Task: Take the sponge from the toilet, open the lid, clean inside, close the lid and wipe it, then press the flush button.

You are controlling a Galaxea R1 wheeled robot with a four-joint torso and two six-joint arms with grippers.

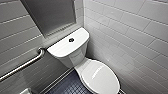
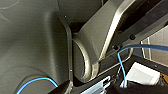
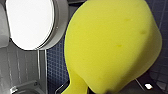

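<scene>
Tight corner: white tiled walls (image 1: 140, 30) and dark blue mosaic floor (image 1: 67, 86) hem in the toilet (image 1: 75, 53). The lid (image 1: 101, 77) is down, not opened yet. Our right gripper (image 3: 117, 90) is clamped on the sponge (image 3: 110, 45), holding it over the floor beside the bowl, ready for scrubbing, we reckon. Left gripper's state, we can't tell. The flush button (image 1: 71, 39) sits mid-tank.

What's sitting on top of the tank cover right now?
Just the flush button, set in the tank cover. The sponge isn't there; it hangs close before the right wrist camera. The tank's inside is covered.
</scene>
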